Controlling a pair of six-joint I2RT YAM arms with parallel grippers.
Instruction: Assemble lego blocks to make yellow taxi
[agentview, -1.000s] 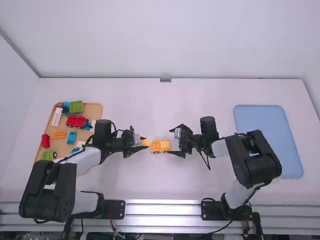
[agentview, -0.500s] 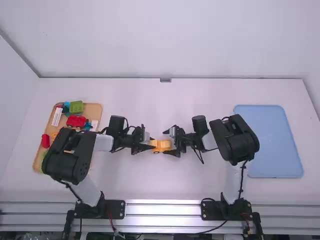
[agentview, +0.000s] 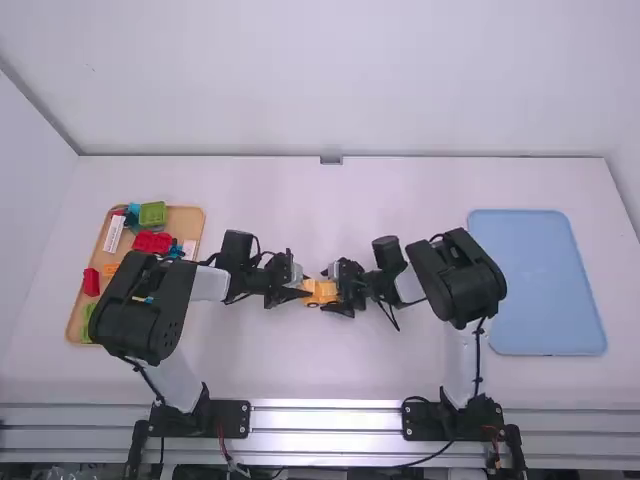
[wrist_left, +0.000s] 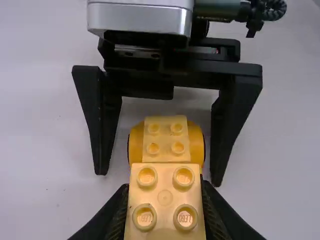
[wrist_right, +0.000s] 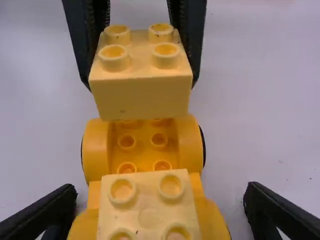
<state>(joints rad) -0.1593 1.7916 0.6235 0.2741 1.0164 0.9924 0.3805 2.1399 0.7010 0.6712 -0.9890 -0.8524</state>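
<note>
Found left claw (wrist_right: 142, 82) closed on a loose yellow block (wrist_right: 142, 97) by its sides, probably to keep top and underside free for pressing down. Located same over the far end of the wheeled base (wrist_right: 142, 157), in mid-counter (agentview: 330, 365); unable to confirm contact with the studs. Noted a seated yellow block (wrist_right: 149, 206) on the near end. Observed right claw (wrist_left: 159, 176) well open, without a grip, astride the base, presumably for steadying. Caution advised over black fingers close beside the wheels. Recorded also: wooden tray (agentview: 182, 222) of spare pieces, partly under left arm (agentview: 140, 310); blue tray (agentview: 535, 280) well apart.
</note>
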